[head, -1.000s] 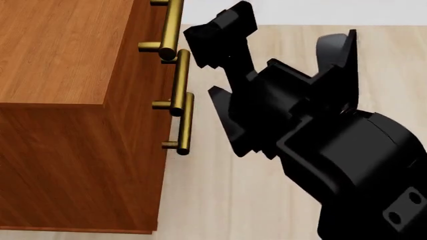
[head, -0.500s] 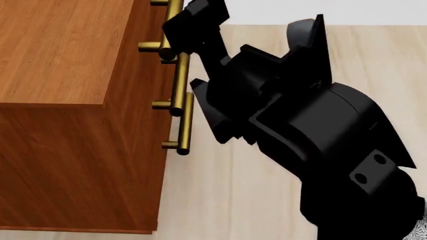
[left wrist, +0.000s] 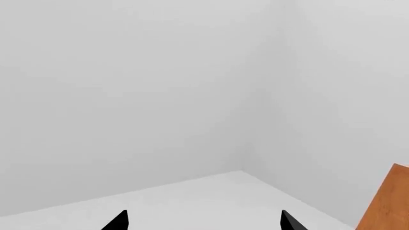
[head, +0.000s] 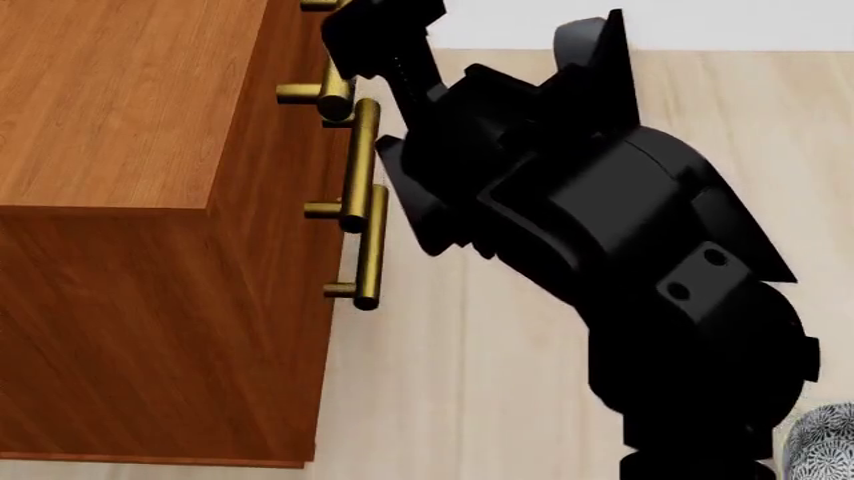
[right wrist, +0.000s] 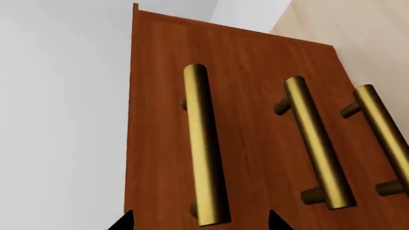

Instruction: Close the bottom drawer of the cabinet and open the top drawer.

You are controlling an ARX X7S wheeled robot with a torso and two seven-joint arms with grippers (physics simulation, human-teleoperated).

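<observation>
The cabinet [head: 120, 100] stands at the left of the head view, its front facing right. In the right wrist view the cabinet's [right wrist: 249, 62] three drawer fronts look flush. The top drawer's brass handle [right wrist: 203, 143] lies between the tips of my right gripper [right wrist: 199, 223], which is open with one jaw on each side of the bar's near end. In the head view the right gripper [head: 371, 42] is against that top handle [head: 336, 98]. The bottom drawer's handle [head: 371, 245] also shows in the right wrist view [right wrist: 383, 124]. My left gripper [left wrist: 203, 223] is open and empty, facing white walls.
The middle drawer's handle [head: 360, 165] lies between the other two. My right arm [head: 627, 260] fills the space in front of the cabinet. A grey speckled object [head: 821, 445] sits on the wood floor at the lower right. A cabinet corner [left wrist: 390, 201] shows in the left wrist view.
My right arm has swung left toward the cabinet. Its gripper has moved from off the front up to the top handle.
</observation>
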